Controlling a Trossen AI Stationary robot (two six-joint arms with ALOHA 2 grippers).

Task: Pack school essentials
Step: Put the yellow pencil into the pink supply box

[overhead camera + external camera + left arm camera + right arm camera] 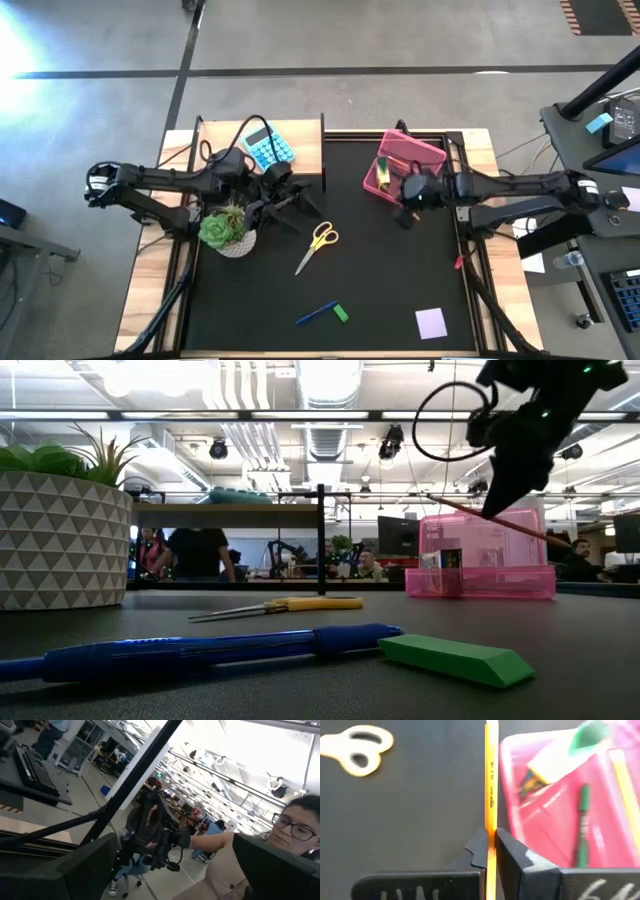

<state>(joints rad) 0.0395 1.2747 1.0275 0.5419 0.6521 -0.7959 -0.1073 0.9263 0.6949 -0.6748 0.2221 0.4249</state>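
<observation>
status at pink box [402,162], taken as landmark: right gripper [491,851] hovering just beside the box's front wall, fingers closed tight on orange pencil [491,785], gripped near its middle, shaft projecting straight ahead along the box edge. pencil not yet over the compartment; judged mid-delivery, insertion step pending.

inside the box: green pencil [581,815] and small yellow box [546,762] already lying loose.

left gripper [283,196] parked well apart from the box, across the mat, near potted plant [226,231]; own camera aimed up into the room, fingers seen only as dark masses, opening cannot be told.

outstanding items, all on black mat [400,280] away from the box: scissors [318,244] nearest, toward the mat's middle; blue pen [316,314] and green eraser [341,313] touching or nearly so, farther off; lilac note pad [431,323] about as far, near the mat's front edge.

handling assessment, judgement only: pencil light, rigid, smooth-lacquered, liable to swing or slip in an end grip; mid-shaft hold preferable. scissors heavier, flat; best taken across the blades just by the handles. eraser soft, grippy, low wedge; pinch across the short sides. note pad thin and flat to the mat, hardest pick; edge grip likely needed.
</observation>
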